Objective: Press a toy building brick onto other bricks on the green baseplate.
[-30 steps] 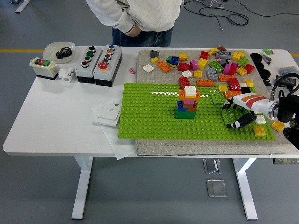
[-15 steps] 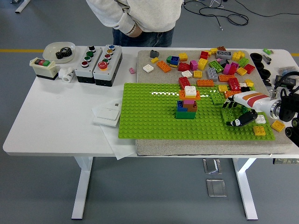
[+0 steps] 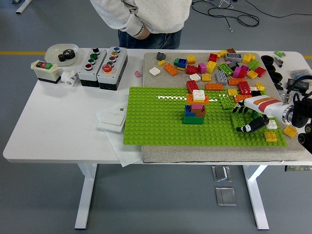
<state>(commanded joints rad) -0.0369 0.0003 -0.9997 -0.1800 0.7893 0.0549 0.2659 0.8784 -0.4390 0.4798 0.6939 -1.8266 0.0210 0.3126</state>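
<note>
A grey floor lay under a white desk (image 3: 58,122), and a person stood at its far side, hands tucked at the waist. In the head view, the green baseplate (image 3: 156,122) rested on a grey mat, loose bricks (image 3: 219,68) scattered beyond its far right edge, and a small brick stack (image 3: 195,113) stood near its middle. The right hand (image 3: 252,124) hung over the baseplate's right end, dark fingers (image 3: 246,128) curled over a green brick (image 3: 239,117); whether they gripped it I could not tell. Over the last second the hand had barely moved, so the pressing probably remained undone. The left arm was out of view.
</note>
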